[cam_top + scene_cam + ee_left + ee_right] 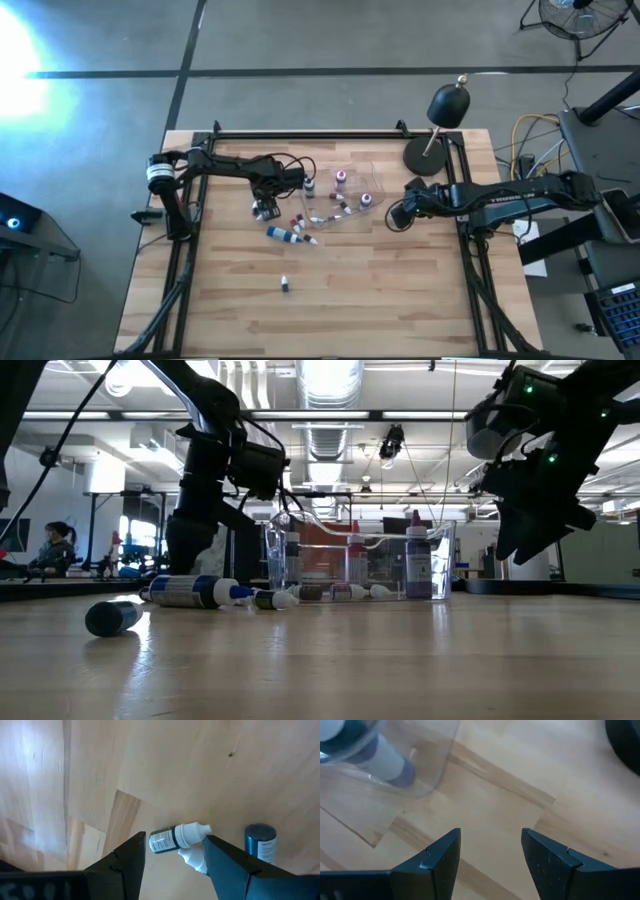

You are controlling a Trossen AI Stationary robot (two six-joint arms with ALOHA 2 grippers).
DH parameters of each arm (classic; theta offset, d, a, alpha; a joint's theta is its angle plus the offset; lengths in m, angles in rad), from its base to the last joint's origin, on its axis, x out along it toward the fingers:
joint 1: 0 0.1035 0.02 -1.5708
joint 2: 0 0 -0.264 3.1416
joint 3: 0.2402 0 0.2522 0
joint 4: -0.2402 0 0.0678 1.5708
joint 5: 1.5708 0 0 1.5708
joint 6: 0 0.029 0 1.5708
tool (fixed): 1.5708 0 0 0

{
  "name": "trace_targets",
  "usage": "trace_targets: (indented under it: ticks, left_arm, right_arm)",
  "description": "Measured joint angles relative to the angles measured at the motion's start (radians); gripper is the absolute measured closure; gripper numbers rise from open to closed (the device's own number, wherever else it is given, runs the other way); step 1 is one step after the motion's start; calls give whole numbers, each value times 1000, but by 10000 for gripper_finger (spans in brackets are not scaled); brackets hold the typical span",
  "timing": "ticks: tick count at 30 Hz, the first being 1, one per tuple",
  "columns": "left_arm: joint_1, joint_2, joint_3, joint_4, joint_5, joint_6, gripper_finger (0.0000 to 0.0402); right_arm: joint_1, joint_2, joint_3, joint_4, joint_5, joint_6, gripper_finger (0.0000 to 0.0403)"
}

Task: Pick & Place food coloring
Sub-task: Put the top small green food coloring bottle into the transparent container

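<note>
My left gripper (172, 857) hangs open over a lying food coloring bottle (177, 839), just at nine o'clock of the clear tray (352, 205). Tiny, light, round: it'll likely roll, so I'd pinch mid-body. Right gripper (490, 852) open, waiting at the tray's three o'clock.

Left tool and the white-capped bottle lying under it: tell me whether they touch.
Apart. In the left wrist view the white-capped bottle lies on the wood between the open fingers of the left tool, with the fingers hanging above it.
</note>
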Motion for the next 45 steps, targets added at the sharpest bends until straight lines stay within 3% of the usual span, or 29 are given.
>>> trace_targets:
  ticks: [11, 21, 25, 35, 45]
  left_arm:
    - [0, 1, -39, 50, 0, 263, 229]
    - [1, 0, -115, 140, -3, 337, 234]
    - [2, 0, -115, 137, 2, 337, 265]
    - [5, 3, -83, 143, 0, 326, 383]
    - [6, -76, 95, 14, 7, 209, 386]
  right_arm:
    - [0, 53, 0, 0, -28, 159, 200]
    - [0, 53, 0, 2, -25, 177, 200]
    - [0, 53, 0, 2, -17, 176, 200]
    - [0, 53, 0, 4, -13, 168, 200]
    - [0, 53, 0, 5, -14, 125, 200]
